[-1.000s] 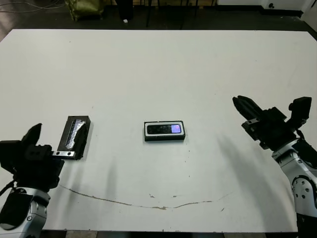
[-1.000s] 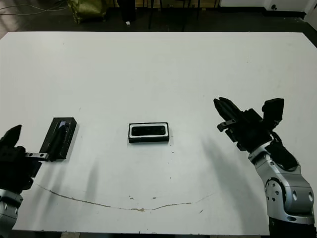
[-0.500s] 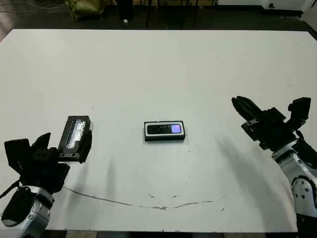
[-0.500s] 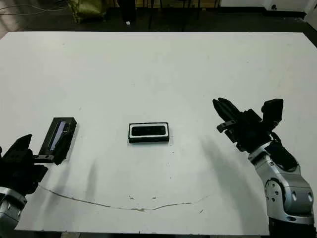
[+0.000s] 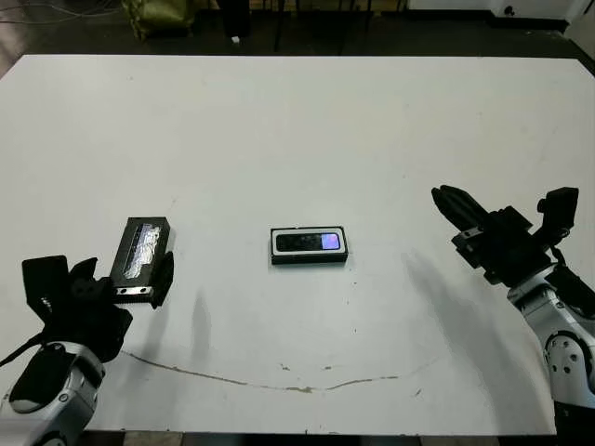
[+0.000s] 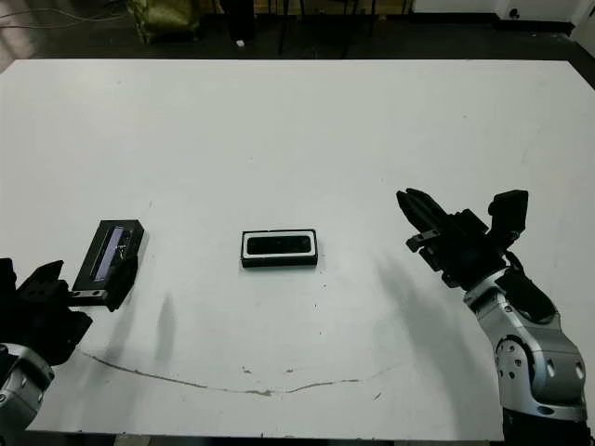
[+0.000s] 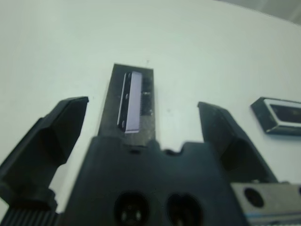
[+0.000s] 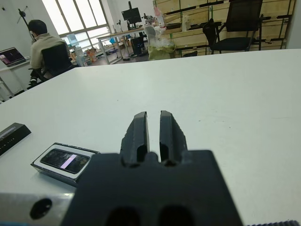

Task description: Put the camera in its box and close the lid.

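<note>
- Left eye view gives me the box (image 5: 310, 246) near the middle of the white surface (image 5: 297, 121), a shallow black tray with a white inner rim.
- I see the camera (image 5: 310, 242) lying flat inside the box, its glossy face up and showing a bluish-purple reflection at one end.
- I find the lid (image 5: 141, 256) well apart from the box, over on my left side, lying flat on the surface with its grey-silver strip facing up. The box is uncovered.
- My left gripper (image 7: 143, 127) sits just behind the near end of the lid; the left wrist view shows its two fingers (image 7: 51, 136) spread wide on either side of the lid's end, with nothing between them gripped.
- My right gripper (image 8: 153, 134) is off to the right of the box, well apart from it; its two fingers are drawn almost together with only a thin slit between them, and it carries nothing.
- Beyond the surface in the right wrist view, I make out a person (image 8: 44, 44) seated at a desk, facing away.
</note>
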Tool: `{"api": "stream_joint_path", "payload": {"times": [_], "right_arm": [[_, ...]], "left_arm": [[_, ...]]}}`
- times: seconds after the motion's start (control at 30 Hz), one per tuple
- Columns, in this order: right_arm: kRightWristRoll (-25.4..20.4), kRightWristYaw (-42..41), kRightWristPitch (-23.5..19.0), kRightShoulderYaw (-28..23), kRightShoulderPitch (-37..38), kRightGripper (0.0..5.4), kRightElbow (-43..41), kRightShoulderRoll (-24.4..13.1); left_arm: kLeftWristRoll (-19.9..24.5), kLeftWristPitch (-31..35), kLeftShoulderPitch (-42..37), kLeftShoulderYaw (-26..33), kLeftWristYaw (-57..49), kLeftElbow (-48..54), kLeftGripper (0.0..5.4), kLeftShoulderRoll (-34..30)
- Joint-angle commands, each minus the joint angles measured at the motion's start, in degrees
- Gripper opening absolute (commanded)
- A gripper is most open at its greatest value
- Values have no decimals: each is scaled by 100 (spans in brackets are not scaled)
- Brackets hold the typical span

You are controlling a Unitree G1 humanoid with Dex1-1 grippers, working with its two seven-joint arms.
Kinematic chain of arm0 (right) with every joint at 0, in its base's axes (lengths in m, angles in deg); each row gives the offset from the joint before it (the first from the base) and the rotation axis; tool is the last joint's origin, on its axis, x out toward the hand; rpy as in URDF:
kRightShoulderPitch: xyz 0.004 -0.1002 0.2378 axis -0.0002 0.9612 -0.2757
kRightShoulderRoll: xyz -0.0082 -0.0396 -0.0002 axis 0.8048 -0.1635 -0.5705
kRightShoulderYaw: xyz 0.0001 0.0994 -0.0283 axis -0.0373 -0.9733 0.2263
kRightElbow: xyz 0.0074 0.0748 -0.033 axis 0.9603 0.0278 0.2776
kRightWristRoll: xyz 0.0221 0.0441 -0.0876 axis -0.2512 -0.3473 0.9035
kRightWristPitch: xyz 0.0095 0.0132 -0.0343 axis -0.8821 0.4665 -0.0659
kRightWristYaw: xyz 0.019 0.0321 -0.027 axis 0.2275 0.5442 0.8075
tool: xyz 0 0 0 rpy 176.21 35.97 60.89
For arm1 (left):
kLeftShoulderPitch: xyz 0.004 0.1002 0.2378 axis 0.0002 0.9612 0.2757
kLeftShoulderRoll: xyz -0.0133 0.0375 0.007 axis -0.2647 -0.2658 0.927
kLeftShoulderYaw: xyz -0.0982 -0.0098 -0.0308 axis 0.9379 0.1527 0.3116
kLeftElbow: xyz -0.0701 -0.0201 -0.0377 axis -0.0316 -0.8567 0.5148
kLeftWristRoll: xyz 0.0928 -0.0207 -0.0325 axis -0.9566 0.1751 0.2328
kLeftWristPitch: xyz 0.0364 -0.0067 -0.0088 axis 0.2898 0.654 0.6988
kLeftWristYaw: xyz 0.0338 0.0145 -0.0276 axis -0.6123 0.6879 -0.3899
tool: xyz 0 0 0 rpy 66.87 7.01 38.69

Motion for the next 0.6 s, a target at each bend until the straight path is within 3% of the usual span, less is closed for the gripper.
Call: {"api": "stream_joint_path", "payload": {"times": [0.03,0.33,0.6], "right_arm": [[39,-11,12,14,84,0,59,-4],[-30,-31,9,8,83,0,86,25],[-47,-56,12,10,79,0,108,21]], "left_arm": [[-124,76,39,-64,22,-178,538,-60],[-432,-24,12,-194,201,-441,538,-172],[-410,25,-50,-195,461,-621,538,-274]]}}
